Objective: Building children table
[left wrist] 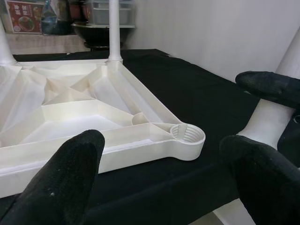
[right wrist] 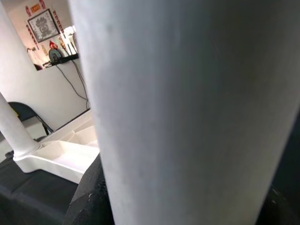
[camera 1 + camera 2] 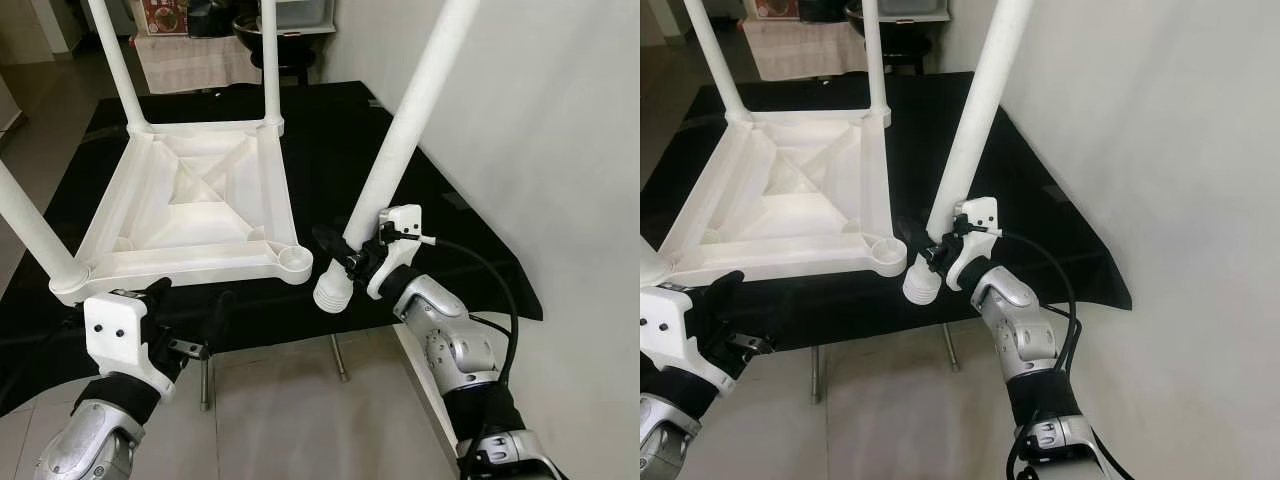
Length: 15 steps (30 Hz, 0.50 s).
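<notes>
Left end effector fingers spread, released, at the near desk edge just before the upturned white tabletop lying on the black-covered desk, three legs fitted. Empty corner socket near right. Right end effector clenched around loose white leg, tilted, threaded end just beside socket.

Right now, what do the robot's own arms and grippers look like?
Both arms are jointed silver metal with black bands at the wrists. Each ends in a white plastic wrist housing carrying two long black fingers: the left gripper and the right gripper. A black cable loops from the right housing back along that arm.
</notes>
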{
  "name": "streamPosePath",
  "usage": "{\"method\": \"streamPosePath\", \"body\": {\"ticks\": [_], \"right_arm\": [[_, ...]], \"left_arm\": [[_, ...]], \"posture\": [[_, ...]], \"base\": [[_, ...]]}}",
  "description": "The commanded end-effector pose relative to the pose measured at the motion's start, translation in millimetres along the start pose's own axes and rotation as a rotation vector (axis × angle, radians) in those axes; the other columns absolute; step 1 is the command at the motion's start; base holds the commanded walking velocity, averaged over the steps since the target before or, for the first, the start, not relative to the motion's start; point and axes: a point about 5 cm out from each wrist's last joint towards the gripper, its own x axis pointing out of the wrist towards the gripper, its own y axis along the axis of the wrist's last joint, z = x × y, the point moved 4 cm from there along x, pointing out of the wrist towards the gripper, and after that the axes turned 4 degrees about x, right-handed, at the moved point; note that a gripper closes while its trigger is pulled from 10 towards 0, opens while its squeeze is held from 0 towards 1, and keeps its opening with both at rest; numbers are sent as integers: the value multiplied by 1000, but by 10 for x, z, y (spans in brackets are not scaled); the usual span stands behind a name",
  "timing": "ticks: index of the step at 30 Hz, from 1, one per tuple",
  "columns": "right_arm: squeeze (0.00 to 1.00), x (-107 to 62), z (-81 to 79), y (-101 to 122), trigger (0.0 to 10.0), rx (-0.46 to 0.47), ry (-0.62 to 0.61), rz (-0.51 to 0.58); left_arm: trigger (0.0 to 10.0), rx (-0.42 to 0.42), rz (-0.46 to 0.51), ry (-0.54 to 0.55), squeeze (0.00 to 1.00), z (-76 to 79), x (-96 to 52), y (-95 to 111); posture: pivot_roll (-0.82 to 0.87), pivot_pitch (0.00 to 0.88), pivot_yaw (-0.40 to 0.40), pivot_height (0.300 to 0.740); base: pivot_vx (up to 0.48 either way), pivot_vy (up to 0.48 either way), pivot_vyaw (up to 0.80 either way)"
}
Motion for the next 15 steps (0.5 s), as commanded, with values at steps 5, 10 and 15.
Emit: {"method": "streamPosePath", "body": {"ticks": [5,10,15], "right_arm": [[0,40,-28,225,10000,-27,20,72],[0,53,-37,297,10000,-62,41,73],[0,46,-190,398,10000,-107,176,70]], "left_arm": [[10000,-5,6,-12,0,4,-34,28],[10000,-6,7,-13,0,9,-39,30],[10000,-4,4,-20,0,14,-43,28]], "posture": [[-100,83,-64,740],[-100,85,-66,740],[-99,87,-64,740]], "base": [[284,0,0],[308,0,0],[313,0,640]]}}
